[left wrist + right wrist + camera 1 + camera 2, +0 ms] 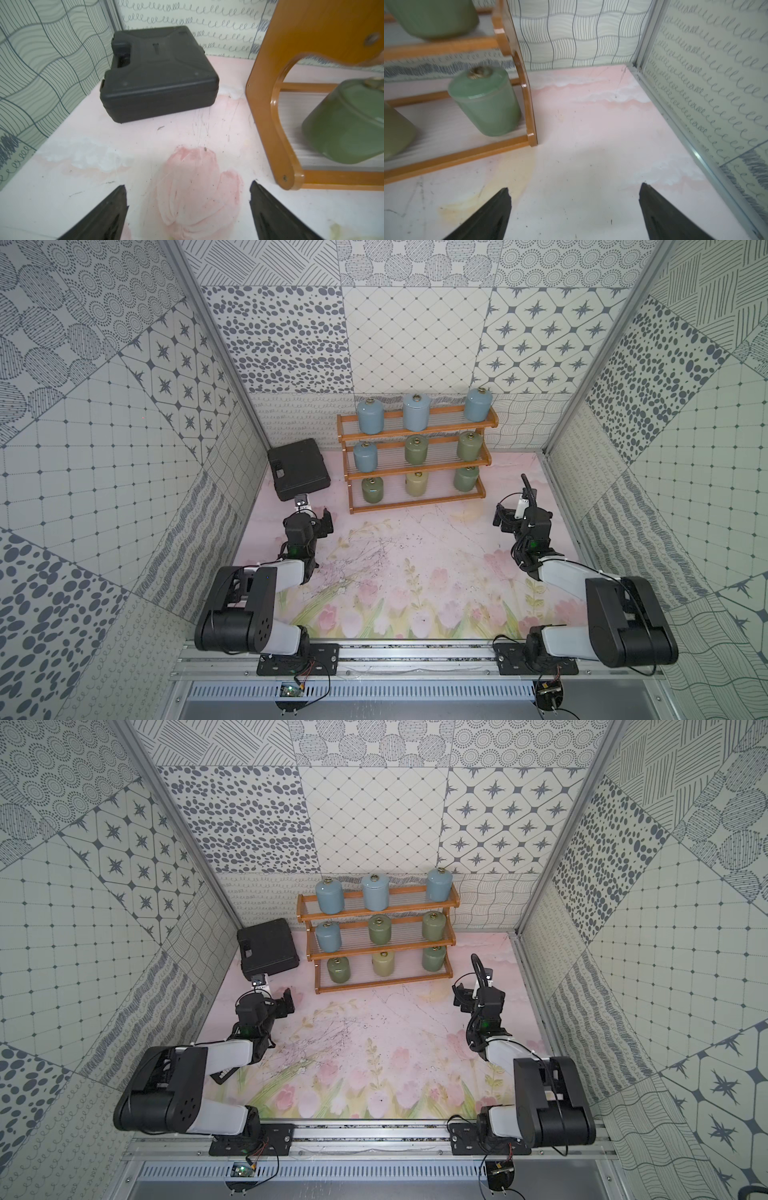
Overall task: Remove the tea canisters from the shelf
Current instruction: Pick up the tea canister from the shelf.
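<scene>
Nine glossy, brass-knobbed tea canisters [416,450] stand upright on the stepped orange-brown wooden shelf [415,502] at upper centre, the gaping, empty left jaws below nearest its lowest olive canister [372,490], the equally spread right jaws its sage canister [465,479].

Right gripper [574,188] jaws spread wide, empty, over mat [591,124]; green canister [488,108] on shelf [456,154] lowest tier

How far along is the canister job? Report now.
Done: nothing; all nine canisters stand on the shelf, three per tier. In hand: nothing; left claw and right claw are open, empty, above the mat. Left: all nine.
</scene>
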`<state>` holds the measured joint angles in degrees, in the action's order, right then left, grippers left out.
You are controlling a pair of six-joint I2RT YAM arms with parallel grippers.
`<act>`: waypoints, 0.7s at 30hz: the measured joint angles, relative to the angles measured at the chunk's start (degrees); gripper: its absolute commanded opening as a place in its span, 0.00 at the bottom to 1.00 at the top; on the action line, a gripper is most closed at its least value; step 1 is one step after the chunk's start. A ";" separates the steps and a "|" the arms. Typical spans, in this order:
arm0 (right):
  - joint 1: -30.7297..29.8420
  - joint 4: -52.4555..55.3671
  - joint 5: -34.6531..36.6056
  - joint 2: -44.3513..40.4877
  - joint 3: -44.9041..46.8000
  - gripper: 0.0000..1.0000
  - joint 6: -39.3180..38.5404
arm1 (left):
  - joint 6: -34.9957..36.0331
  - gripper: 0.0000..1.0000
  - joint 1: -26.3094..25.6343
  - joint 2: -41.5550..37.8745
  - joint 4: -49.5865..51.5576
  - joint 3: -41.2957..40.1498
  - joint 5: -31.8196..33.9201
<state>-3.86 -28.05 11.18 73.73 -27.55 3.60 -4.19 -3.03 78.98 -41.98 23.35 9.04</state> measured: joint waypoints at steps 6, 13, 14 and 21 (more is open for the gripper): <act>-0.04 13.09 -5.01 -13.57 -5.49 1.00 0.09 | -1.90 0.97 -0.42 -11.52 7.23 3.19 -4.17; -0.04 29.90 -10.29 -13.68 -19.58 1.00 1.86 | -5.46 1.00 -3.23 -16.04 15.56 6.86 -10.91; -0.04 31.58 -11.41 -13.18 -21.90 1.00 2.19 | -5.90 1.00 -4.17 -16.33 16.50 7.06 -11.65; -1.29 39.23 -17.11 -6.34 -35.76 1.00 3.96 | -6.95 1.00 -11.26 -15.91 20.68 7.67 -15.69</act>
<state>-5.15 11.18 -5.93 67.40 -63.31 7.55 -11.14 -14.28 63.07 -21.30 31.03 -6.66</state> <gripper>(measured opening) 0.998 0.999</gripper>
